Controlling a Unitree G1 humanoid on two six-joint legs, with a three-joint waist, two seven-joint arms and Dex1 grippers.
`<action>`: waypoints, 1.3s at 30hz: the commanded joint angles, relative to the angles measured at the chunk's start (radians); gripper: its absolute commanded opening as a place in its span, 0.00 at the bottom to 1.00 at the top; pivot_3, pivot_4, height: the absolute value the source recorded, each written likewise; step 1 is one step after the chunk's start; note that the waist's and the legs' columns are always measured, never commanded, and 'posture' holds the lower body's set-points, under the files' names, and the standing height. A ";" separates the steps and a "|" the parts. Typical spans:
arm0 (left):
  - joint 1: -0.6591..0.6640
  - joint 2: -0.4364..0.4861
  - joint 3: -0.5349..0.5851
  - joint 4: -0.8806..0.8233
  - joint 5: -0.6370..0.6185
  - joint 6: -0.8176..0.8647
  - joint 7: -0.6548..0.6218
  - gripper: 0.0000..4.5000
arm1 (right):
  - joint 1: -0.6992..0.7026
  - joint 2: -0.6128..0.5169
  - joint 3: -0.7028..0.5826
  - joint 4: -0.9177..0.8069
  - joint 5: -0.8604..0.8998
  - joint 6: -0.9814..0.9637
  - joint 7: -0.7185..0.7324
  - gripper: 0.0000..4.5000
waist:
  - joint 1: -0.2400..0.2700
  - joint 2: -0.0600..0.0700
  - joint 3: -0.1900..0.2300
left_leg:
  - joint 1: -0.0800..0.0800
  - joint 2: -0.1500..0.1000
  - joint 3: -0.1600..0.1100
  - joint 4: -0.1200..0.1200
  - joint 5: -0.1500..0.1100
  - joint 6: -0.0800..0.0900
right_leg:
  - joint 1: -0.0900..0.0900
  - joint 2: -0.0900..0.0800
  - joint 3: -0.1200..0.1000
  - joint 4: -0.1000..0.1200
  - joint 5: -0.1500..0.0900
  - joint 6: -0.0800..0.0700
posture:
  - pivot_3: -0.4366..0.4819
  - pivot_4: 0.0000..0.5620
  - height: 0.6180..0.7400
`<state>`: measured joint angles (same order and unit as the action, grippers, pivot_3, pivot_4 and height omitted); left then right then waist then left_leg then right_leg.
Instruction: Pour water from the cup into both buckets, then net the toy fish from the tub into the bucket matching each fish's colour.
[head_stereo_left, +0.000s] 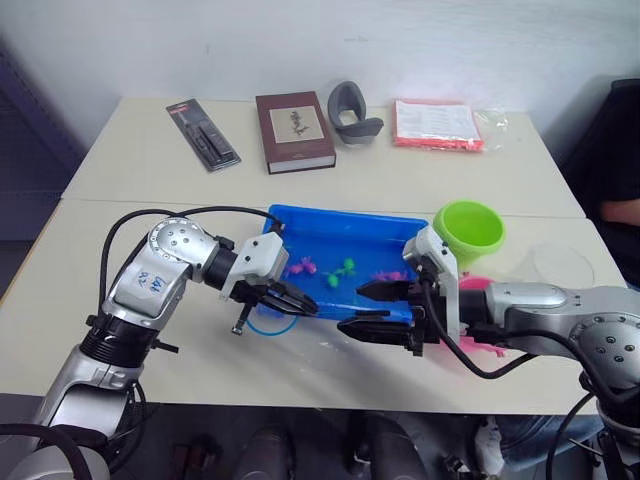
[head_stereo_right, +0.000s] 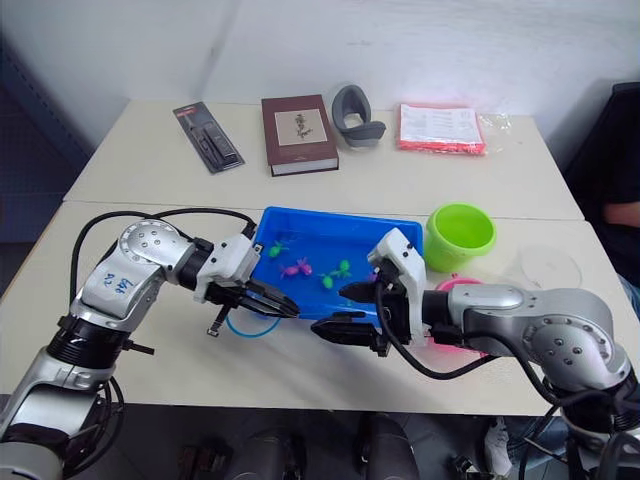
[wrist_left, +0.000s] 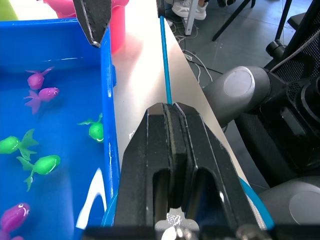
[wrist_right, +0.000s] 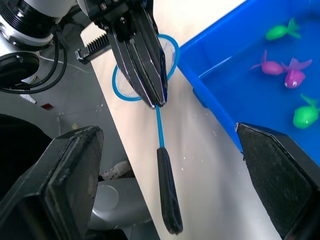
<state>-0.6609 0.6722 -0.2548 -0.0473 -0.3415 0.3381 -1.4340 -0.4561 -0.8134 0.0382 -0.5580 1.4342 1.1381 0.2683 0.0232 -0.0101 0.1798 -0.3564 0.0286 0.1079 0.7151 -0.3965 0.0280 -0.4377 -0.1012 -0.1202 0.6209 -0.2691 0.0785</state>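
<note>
Left pincer (wrist_right: 150, 87) clamps the net (wrist_right: 161, 145) flat, handle aimed at the wide-open right pincer (head_stereo_right: 345, 312).

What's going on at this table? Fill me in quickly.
A two-armed robot is working at a blue tub holding small green and pink toy fish. Its left gripper is shut on the thin shaft of the net, just outside the tub's near rim, with the hoop over the table. The right gripper is open and empty, facing the net's dark handle end. The green bucket and pink bucket stand at the tub's right end. No fish is in the net.
</note>
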 joint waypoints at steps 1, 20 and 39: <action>-0.017 -0.008 -0.001 -0.022 -0.006 0.002 -0.003 0.02 | -0.004 0.012 -0.005 -0.016 0.037 0.001 -0.013 1.00 | 0.000 0.000 0.000 | 0.000 0.000 0.000 0.000 0.000 0.000 | 0.000 0.000 0.000 0.000 0.000 0.000 | 0.48 0.27 1.00; -0.044 -0.075 0.165 0.067 -0.086 0.009 0.105 0.52 | 0.108 -0.003 -0.079 -0.085 -0.005 -0.065 0.033 0.00 | 0.001 0.000 0.000 | -0.001 0.000 -0.002 0.001 0.000 0.000 | 0.000 0.000 0.000 0.000 0.000 0.000 | 0.48 0.27 1.00; 0.062 -0.037 0.259 0.226 -0.095 -0.048 0.099 0.99 | 0.459 -0.180 -0.443 -0.086 0.068 -0.119 -0.201 0.00 | 0.002 0.000 0.000 | 0.001 0.000 -0.006 0.003 0.000 0.000 | 0.007 -0.001 -0.008 -0.001 0.001 0.001 | 0.48 0.27 1.00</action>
<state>-0.6006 0.6336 -0.0038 0.2354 -0.4255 0.2917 -1.3480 0.0230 -0.9812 -0.4126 -0.6496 1.4899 1.0274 0.0842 0.0255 -0.0101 0.1799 -0.3556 0.0279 0.1023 0.7183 -0.3967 0.0283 -0.4309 -0.1023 -0.1271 0.6197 -0.2683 0.0798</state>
